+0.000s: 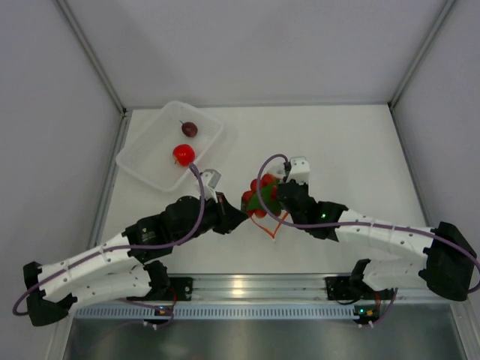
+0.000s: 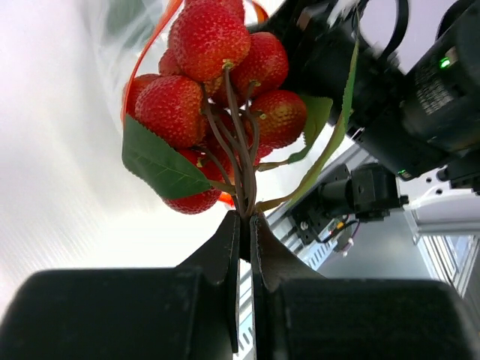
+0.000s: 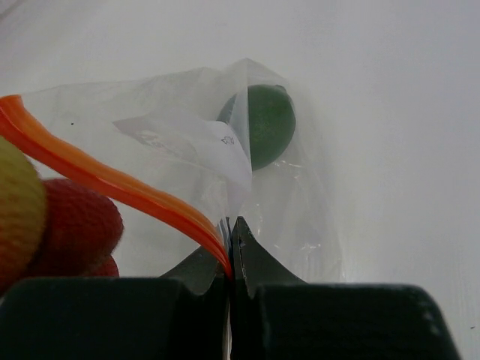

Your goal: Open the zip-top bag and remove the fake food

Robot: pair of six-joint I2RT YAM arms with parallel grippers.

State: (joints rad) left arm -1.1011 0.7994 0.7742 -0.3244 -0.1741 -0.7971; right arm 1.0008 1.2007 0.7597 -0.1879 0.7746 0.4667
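Note:
The zip-top bag (image 3: 292,202) is clear and crinkly, its mouth gaping, with an orange zip strip (image 3: 112,184) curving left. My right gripper (image 3: 230,225) is shut on that zip edge. Inside the bag lies a green ball (image 3: 270,124). My left gripper (image 2: 245,217) is shut on the brown stems of the red berry cluster (image 2: 217,97) with green leaves, which hangs at the bag's mouth. From above, the cluster (image 1: 259,195) sits between the left gripper (image 1: 241,213) and right gripper (image 1: 276,205), with the orange strip (image 1: 274,226) looping below.
A translucent tub (image 1: 142,165) stands at the back left, holding a red tomato (image 1: 184,154) and a dark maroon ball (image 1: 190,129). Grey walls close the table on the left, right and back. The right arm (image 2: 397,97) looms close behind the cluster.

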